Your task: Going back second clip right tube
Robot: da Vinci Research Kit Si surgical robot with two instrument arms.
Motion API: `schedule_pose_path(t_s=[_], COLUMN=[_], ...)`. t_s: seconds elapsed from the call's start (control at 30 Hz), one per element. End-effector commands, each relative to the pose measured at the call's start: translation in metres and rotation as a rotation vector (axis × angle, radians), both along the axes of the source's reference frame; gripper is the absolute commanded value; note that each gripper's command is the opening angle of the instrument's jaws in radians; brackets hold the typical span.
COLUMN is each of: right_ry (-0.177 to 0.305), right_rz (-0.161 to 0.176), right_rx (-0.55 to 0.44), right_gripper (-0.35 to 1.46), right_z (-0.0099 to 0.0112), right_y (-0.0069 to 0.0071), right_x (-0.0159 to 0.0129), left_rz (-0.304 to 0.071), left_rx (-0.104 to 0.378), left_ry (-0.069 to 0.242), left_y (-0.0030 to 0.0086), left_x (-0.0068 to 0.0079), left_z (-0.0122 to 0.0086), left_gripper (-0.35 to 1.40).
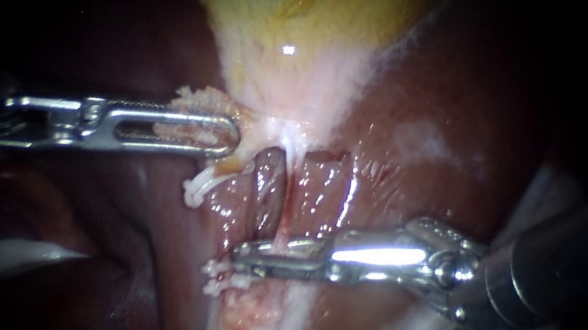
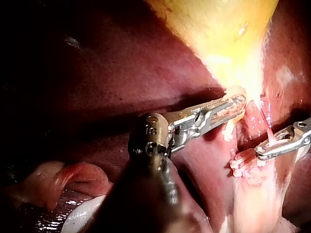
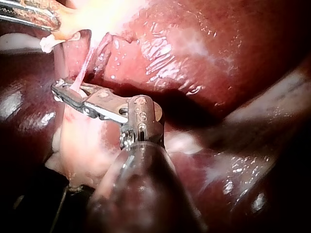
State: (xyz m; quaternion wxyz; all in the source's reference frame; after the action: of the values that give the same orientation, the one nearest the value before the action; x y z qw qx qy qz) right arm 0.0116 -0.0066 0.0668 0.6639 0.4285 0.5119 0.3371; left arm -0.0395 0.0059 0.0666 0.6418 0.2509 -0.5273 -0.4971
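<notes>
Endoscope view: right instrument [image 1: 242, 253], entering from 4 o'clock, has jaws slightly parted around the thin right tube [image 1: 286, 219]. Left instrument [image 1: 229, 137], from 9 o'clock, clamps frayed tissue [image 1: 198, 101] under the gallbladder [image 1: 308, 25] at 12 o'clock.

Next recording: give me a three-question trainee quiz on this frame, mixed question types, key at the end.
1. True or false: the left instrument has its jaws open, touching nothing.
2. The yellow organ above both instruments in the endoscope view is: A a lung, B the gallbladder, C a kidney.
3. Fill in: the right instrument reaches a thin pale ____.
Key: 1 false, they grip the gallbladder's lower end; 2 B; 3 tube.
</notes>
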Motion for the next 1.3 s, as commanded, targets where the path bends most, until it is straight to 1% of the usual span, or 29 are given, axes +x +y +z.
schedule_pose_path(t_s=[0.03,0.2,0.23,0.27,0.33,0.37,0.43,0.53,0.83,0.93,1.0,1.17,1.3], right_ry=[0.0,0.001,0.004,0.012,0.022,0.024,0.035,0.042,0.052,0.056,0.072,0.091,0.1], right_rz=[0.001,0.0,-0.003,-0.009,-0.018,-0.023,-0.02,-0.021,-0.031,-0.036,-0.05,-0.068,-0.075], right_rx=[0.0,-0.006,-0.023,-0.076,-0.129,-0.153,-0.182,-0.218,-0.271,-0.278,-0.281,-0.296,-0.318], right_gripper=[-0.35,-0.34,-0.25,-0.05,0.29,0.36,0.45,0.5,0.5,0.5,0.5,0.5,0.5], right_z=[0.0,0.0,0.0,0.0,0.0001,0.0002,0.0003,0.0004,0.0006,0.0005,0.0001,-0.001,-0.0012], right_y=[0.0,0.0,-0.0001,-0.0003,-0.0005,-0.0006,-0.0007,-0.0008,-0.001,-0.0014,-0.0018,-0.0028,-0.003], right_x=[0.0,0.0001,0.0001,0.0003,0.0006,0.0007,0.0012,0.0019,0.0019,0.0016,0.0015,0.0016,0.0017], left_rz=[0.0,0.0,0.0,0.0,0.0,0.0,0.0,-0.001,-0.001,-0.001,-0.001,-0.001,-0.001], left_rx=[0.0,0.0,0.0,0.0,0.0,0.0,0.0,0.0,-0.001,-0.001,-0.001,-0.001,-0.001], left_ry=[0.0,0.001,0.001,0.001,0.001,0.001,0.001,0.001,0.001,0.001,0.001,0.001,0.002], left_y=[0.0,0.0,0.0,0.0,0.0,0.0,-0.0001,-0.0001,-0.0002,-0.0002,-0.0002,-0.0003,-0.0003], left_x=[0.0,0.0,0.0,0.0,0.0,0.0,0.0,0.0,-0.0001,-0.0001,-0.0001,-0.0001,-0.0001], left_z=[-0.0001,-0.0001,-0.0001,-0.0001,-0.0001,-0.0001,-0.0001,-0.0001,-0.0001,0.0,0.0,0.0,0.0], left_gripper=[-0.35,-0.35,-0.35,-0.35,-0.35,-0.35,-0.35,-0.35,-0.35,-0.35,-0.35,-0.35,-0.35])
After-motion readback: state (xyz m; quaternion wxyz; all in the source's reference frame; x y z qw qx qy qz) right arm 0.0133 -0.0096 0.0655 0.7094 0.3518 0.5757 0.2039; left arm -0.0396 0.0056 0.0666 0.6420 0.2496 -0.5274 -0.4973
